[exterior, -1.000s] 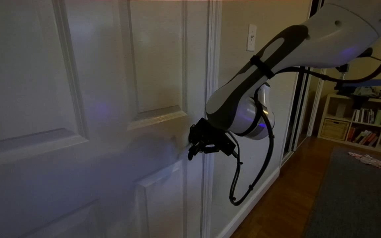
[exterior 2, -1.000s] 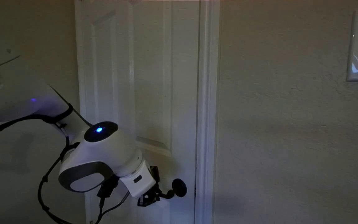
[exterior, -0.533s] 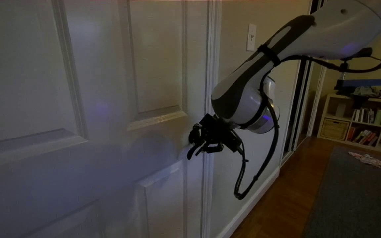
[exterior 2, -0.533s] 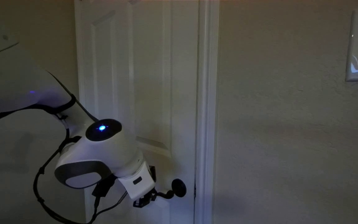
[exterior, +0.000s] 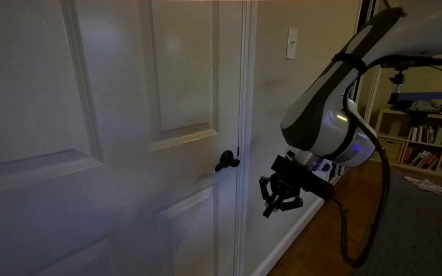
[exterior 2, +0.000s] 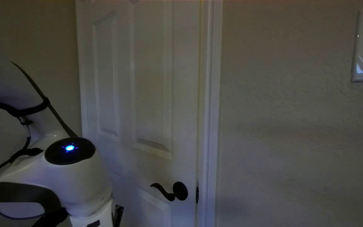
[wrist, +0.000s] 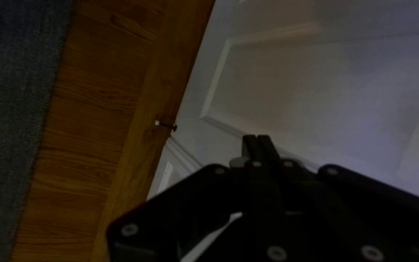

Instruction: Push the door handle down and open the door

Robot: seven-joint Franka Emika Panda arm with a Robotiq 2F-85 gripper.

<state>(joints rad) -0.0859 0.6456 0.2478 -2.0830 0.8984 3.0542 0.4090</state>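
The door point(exterior: 125, 184) is large and white with raised panels; it shows in both exterior views point(exterior 2: 150, 104) and in the wrist view point(wrist: 304, 94). A thin lighter strip shows between its latch edge and the frame, so it looks slightly off its frame. The dark door handle point(exterior: 226, 161) shows whole in both exterior views, its curved lever point(exterior 2: 163, 191) about level; it is out of the wrist view. My gripper point(exterior: 268, 212) hangs lower than the handle and clear of it, away from the door. Its fingertips meet in the wrist view point(wrist: 256, 137), with nothing between them.
The white door frame point(exterior: 246, 115) and the wall with a light switch point(exterior: 291, 43) stand beside the arm. A small door stop point(wrist: 166, 125) shows low by the wooden floor point(wrist: 86, 127). A shelf point(exterior: 420, 142) and a dark rug point(exterior: 409, 222) lie behind.
My gripper has left the handle and moved back and down, away from the door. The lever now shows uncovered. The door has shifted very slightly, widening the strip at its latch edge.
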